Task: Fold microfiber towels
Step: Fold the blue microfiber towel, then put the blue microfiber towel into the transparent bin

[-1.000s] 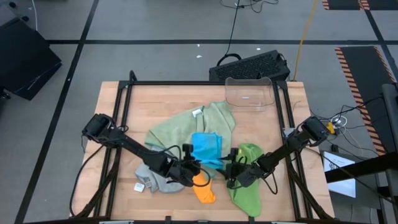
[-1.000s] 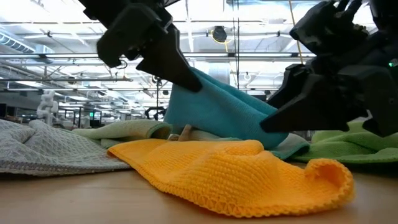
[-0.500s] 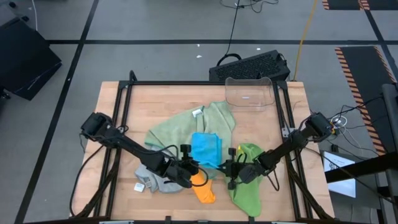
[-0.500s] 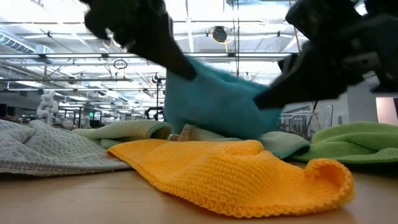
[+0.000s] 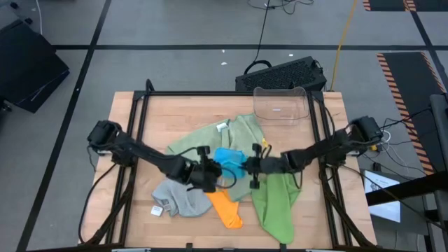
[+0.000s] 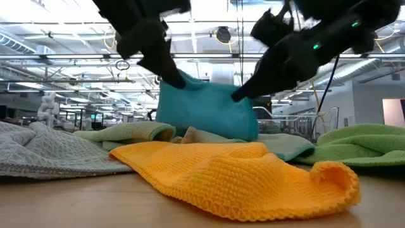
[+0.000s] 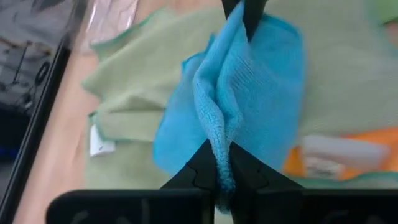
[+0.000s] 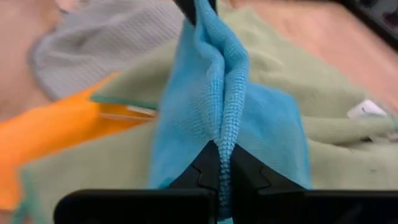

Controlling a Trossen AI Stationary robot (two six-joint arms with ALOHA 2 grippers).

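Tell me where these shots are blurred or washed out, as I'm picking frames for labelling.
Low view: bright ceiling lights wash out the background, both arms show as dark shapes, the orange knitted cloth is sharp. Left wrist view: the bright blue microfiber towel is crisp, the edges soft. Right wrist view: the grey cloth behind is out of focus.

L arm: reaches in from table's left edge to centre | L gripper (image 5: pixel 210 170): fingers pinched tight, raised off table | R arm: reaches in from right edge | R gripper (image 5: pixel 250 166): fingers pinched tight, facing L gripper, near
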